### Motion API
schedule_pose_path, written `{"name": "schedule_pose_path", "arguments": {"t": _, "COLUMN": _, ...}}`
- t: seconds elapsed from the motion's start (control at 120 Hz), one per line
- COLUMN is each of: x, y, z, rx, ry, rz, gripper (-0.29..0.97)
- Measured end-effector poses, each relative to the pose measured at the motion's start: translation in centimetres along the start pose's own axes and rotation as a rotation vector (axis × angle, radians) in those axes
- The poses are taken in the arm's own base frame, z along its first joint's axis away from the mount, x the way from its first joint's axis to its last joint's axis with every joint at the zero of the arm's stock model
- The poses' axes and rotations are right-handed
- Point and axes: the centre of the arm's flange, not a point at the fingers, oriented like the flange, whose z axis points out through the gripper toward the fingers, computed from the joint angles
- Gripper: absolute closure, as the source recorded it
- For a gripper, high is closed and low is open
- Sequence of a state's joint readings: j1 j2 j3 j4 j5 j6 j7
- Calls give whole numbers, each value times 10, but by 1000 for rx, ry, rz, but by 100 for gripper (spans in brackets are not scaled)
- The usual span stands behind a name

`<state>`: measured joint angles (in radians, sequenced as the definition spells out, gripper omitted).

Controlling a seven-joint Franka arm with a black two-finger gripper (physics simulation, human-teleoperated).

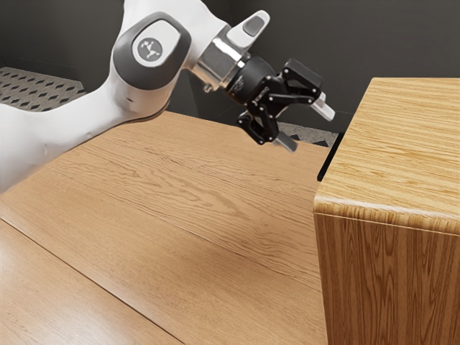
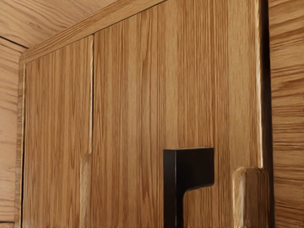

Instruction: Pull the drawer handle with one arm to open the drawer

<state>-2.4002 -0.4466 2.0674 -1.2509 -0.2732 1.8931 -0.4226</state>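
Note:
A wooden cabinet stands at the exterior view's right. A thin black drawer handle sticks out from its front face, toward the arm. My black gripper hovers above the table, a short way from the handle and slightly higher, with its fingers open and nothing between them. The wrist view looks straight at the cabinet's front panels, where the black handle juts out from a drawer front. The drawer front sits flush with the panels beside it.
The wooden table stretches wide in front of the cabinet. A floor with a dark diamond pattern lies beyond the table at the exterior view's far left. A dark wall closes the background.

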Motion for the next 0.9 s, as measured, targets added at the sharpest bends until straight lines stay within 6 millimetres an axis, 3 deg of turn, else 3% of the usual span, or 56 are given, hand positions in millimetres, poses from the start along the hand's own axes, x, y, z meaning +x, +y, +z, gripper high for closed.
{"name": "schedule_pose_path", "arguments": {"t": 0.125, "x": -2, "y": 1, "z": 5, "rx": 3, "ry": -10, "rz": -6, "gripper": 4}}
{"name": "schedule_pose_path", "arguments": {"t": 0.458, "x": -7, "y": 9, "z": 20, "rx": 13, "ry": -35, "rz": -13, "gripper": 37}}
{"name": "schedule_pose_path", "arguments": {"t": 0.9, "x": -12, "y": 4, "z": 39, "rx": 48, "ry": -72, "rz": -36, "gripper": 48}}
